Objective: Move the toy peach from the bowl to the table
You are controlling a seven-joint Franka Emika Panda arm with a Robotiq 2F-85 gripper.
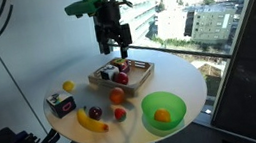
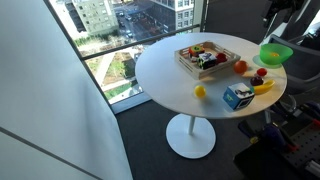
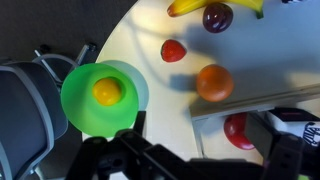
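The toy peach (image 3: 107,91), small, round and orange-yellow, lies inside the bright green bowl (image 3: 75,100) at the left of the wrist view. In an exterior view the peach (image 1: 162,116) sits in the bowl (image 1: 169,100) at the near edge of the round white table (image 1: 174,75). The bowl also shows in an exterior view (image 2: 275,55) at the table's (image 2: 170,70) far right. My gripper (image 1: 114,41) is open and empty. It hangs high above the wooden tray, well apart from the bowl. Its fingers (image 3: 200,160) frame the bottom of the wrist view.
A wooden tray (image 1: 97,81) with toys stands at the back. On the table lie an orange round fruit (image 3: 214,83), a red fruit (image 3: 173,50), a dark plum (image 3: 217,16), a banana (image 1: 93,124), a lemon (image 1: 68,87) and a blue box (image 1: 62,104). A window stands behind the table.
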